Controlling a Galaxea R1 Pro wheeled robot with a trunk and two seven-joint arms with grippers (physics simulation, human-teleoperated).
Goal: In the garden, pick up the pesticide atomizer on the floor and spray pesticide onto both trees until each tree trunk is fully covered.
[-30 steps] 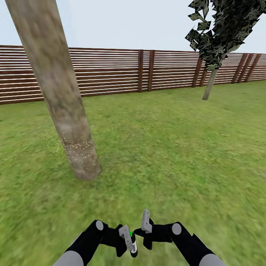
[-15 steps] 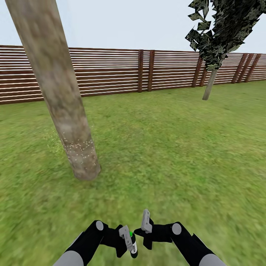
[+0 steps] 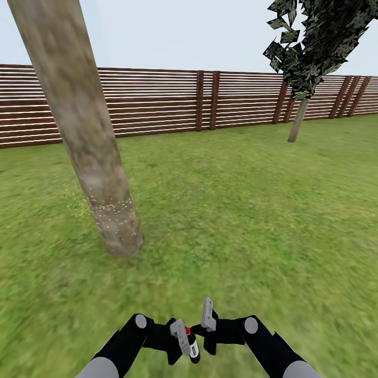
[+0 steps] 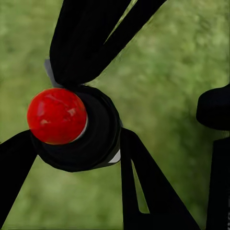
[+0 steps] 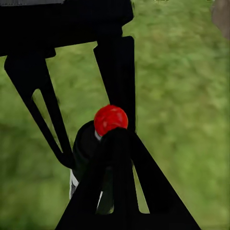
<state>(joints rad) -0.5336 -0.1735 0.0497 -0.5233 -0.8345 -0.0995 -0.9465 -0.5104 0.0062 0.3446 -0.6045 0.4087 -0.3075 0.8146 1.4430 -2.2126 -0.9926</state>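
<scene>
The dark pesticide atomizer (image 3: 192, 349) sits low in the head view, with my left gripper (image 3: 182, 336) shut on it. Its top button is red (image 4: 56, 116), and black fingers (image 4: 86, 43) clamp the body. My right gripper (image 3: 208, 314) hovers just beside it, fingers together, its tip (image 5: 115, 136) right at the red button in the right wrist view. One thick tree trunk (image 3: 89, 147) of mottled grey-brown bark rises ahead to the left, with pale specks on its lower part (image 3: 113, 210). Green grass floor (image 3: 236, 220) lies all around.
A brown slatted fence (image 3: 157, 105) runs across the back of the lawn. A dark narrow tree with a thin trunk (image 3: 297, 122) stands far right near the fence. Open grass stretches between me and the fence.
The light on the atomizer's top has gone from green to red. My left gripper has shifted slightly right with it. The view itself has not moved.
</scene>
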